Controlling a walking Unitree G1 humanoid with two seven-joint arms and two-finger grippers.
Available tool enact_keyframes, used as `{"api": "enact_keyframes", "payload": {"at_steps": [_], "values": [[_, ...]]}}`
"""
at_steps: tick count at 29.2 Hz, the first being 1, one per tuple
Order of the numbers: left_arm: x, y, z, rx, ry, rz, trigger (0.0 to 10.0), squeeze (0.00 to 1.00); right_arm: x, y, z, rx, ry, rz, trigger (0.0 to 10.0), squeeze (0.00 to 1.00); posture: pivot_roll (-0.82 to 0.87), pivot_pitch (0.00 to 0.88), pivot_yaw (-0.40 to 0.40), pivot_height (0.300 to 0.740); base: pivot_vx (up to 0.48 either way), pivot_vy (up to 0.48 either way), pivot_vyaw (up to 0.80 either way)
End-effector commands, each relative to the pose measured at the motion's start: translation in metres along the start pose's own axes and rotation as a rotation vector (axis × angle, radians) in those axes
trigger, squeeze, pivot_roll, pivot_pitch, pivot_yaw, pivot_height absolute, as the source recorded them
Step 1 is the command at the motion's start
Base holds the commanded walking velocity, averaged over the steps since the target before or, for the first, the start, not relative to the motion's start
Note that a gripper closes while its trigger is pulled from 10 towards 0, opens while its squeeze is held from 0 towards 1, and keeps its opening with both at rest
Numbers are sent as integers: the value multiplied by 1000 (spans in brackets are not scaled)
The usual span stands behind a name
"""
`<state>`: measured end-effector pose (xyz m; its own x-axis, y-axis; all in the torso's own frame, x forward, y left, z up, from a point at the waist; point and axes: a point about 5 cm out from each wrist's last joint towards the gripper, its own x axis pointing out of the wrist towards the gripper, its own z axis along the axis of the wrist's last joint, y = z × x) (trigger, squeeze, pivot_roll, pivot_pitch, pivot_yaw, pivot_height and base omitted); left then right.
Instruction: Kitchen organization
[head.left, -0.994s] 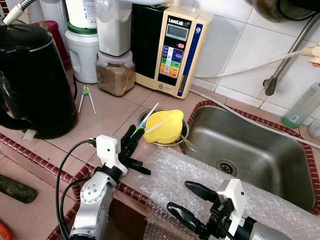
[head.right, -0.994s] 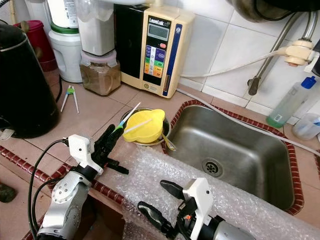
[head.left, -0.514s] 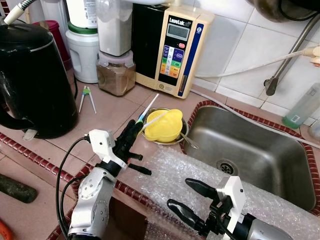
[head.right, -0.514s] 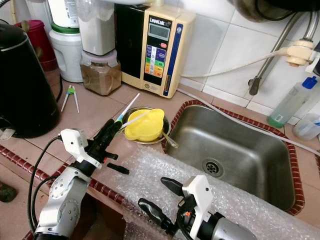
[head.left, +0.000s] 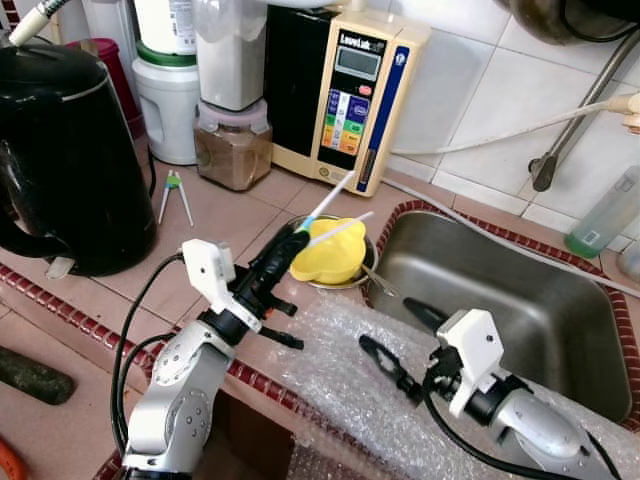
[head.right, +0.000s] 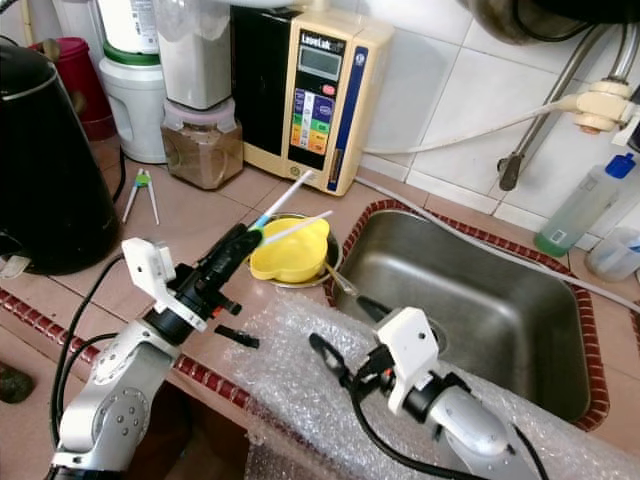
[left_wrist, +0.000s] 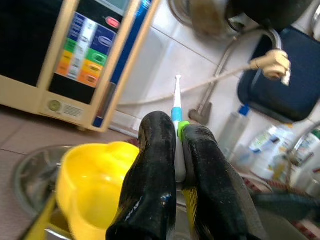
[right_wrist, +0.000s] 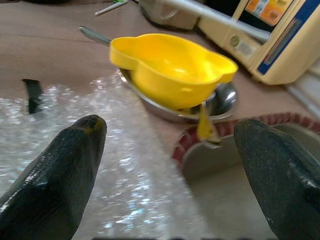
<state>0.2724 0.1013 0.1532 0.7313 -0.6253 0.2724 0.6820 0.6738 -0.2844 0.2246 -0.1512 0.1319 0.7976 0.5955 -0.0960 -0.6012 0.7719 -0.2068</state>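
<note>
I've got the pair of training chopsticks pinched tight in my left gripper, its long axis running straight out past the fingertips toward the water ionizer, while my right gripper gapes wide, holding nothing, facing the yellow bowl just ahead.

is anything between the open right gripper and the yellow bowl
Nothing visible blocks it. The right gripper hovers open over the bubble wrap, and the yellow bowl sits straight ahead between its fingers in the wrist view, in a metal dish.
</note>
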Motion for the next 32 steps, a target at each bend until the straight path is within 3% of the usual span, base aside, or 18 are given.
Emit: {"api": "enact_keyframes", "payload": {"at_steps": [1,9,16,22,23,24,32], "values": [[5,-9,2,38,27,-69,0,0,-1,-15,3,-92,6,-46,10000,0,174,0,-122,740,0,0,0],[9,-13,-4,95,100,-125,0,0,5,-29,14,-282,-13,-46,10000,0,165,0,-116,740,0,0,0],[12,-19,-2,71,92,-169,0,0,15,-31,12,-300,-22,-10,10000,0,159,0,-108,740,0,0,0],[14,-28,-4,66,108,-233,0,0,38,-38,5,-307,-10,51,9765,0,164,0,-106,740,0,0,0],[14,-28,-5,67,108,-237,0,0,41,-38,5,-303,-11,61,3961,0,164,0,-106,740,0,0,0],[14,-30,-5,67,109,-243,0,0,45,-39,4,-304,-15,77,0,0,169,0,-107,740,0,0,0],[12,-32,-5,68,113,-252,0,0,64,-30,2,-332,-20,183,0,0,186,0,-116,740,0,0,0]]}}
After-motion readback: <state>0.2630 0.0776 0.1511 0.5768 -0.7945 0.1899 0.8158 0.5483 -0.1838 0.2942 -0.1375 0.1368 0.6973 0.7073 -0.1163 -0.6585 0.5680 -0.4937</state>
